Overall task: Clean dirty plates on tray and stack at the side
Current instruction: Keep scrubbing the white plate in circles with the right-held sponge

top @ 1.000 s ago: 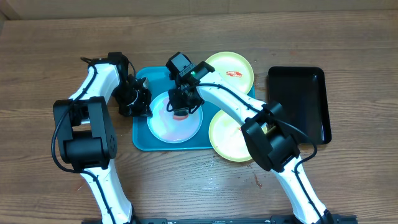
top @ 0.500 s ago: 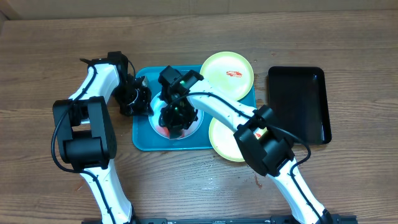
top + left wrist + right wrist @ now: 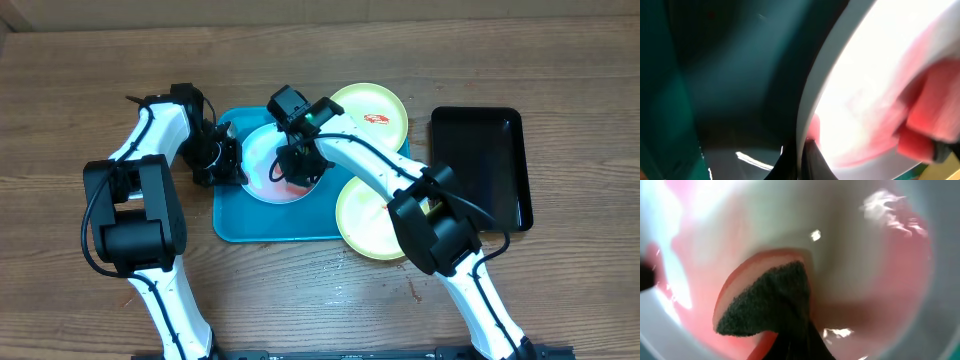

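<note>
Wooden desk (image 3: 560, 290): light blue plate (image 3: 262, 165) on the tray (image 3: 240, 225), left gripper (image 3: 228, 162) jaws clenched on its rim, right gripper (image 3: 298, 172) jaws grasping a sponge (image 3: 765, 305); best to wipe flat, lightly, across red film (image 3: 890, 280).

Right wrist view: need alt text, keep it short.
Close-up of a pink sponge with a dark scouring face, held by the right gripper and pressed against the inside of a pale plate. Pink-red smears film much of the plate's glossy surface.
</note>
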Motion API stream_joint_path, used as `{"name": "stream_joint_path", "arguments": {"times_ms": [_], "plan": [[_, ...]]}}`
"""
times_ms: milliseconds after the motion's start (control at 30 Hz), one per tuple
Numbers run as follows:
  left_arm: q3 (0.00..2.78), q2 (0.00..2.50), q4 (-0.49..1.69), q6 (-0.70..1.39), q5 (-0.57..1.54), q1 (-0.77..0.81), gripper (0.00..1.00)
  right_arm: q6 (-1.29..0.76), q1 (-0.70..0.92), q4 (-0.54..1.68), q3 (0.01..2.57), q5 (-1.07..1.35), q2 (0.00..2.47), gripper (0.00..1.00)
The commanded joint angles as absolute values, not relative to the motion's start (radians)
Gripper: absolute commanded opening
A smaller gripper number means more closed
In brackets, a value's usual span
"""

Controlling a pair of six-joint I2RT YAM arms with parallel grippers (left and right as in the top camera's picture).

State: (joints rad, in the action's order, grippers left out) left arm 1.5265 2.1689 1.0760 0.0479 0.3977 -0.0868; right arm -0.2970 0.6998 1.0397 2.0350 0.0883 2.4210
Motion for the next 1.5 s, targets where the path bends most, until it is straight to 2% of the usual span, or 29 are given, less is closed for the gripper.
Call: {"name": "stream_joint_path", "arguments": {"times_ms": [0, 233, 400, 500, 733, 967, 1100, 1333, 1467], "plan": [[1.505, 2.204, 1.081, 0.022, 0.333, -0.099, 0.04, -0.328, 0.678, 1.007, 2.035, -0.216, 2.445, 0.04], [1.505, 2.204, 1.085, 0.022, 0.333, -0.099, 0.04, -0.371, 0.699, 0.969, 2.035, -0.430, 2.445, 0.04], [1.505, 2.204, 1.085, 0.022, 0.334, -0.098, 0.04, -0.371, 0.716, 0.920, 2.035, -0.435, 2.445, 0.04], [1.505, 2.204, 1.086, 0.022, 0.333, -0.098, 0.04, -0.362, 0.728, 0.888, 2.035, -0.305, 2.445, 0.04], [1.505, 2.204, 1.088, 0.022, 0.333, -0.098, 0.04, -0.368, 0.730, 0.815, 2.033, 0.165, 2.477, 0.04], [1.505, 2.204, 1.088, 0.022, 0.334, -0.098, 0.04, -0.329, 0.743, 0.892, 2.033, 0.433, 2.517, 0.04], [1.505, 2.204, 1.087, 0.022, 0.334, -0.098, 0.04, -0.272, 0.742, 0.966, 2.052, 0.518, 2.514, 0.04], [1.505, 2.204, 1.089, 0.022, 0.334, -0.098, 0.04, -0.137, 0.740, 1.143, 2.101, 0.522, 2.514, 0.04], [1.505, 2.204, 1.092, 0.022, 0.334, -0.098, 0.04, -0.123, 0.737, 1.215, 2.106, 0.396, 2.512, 0.04]]}}
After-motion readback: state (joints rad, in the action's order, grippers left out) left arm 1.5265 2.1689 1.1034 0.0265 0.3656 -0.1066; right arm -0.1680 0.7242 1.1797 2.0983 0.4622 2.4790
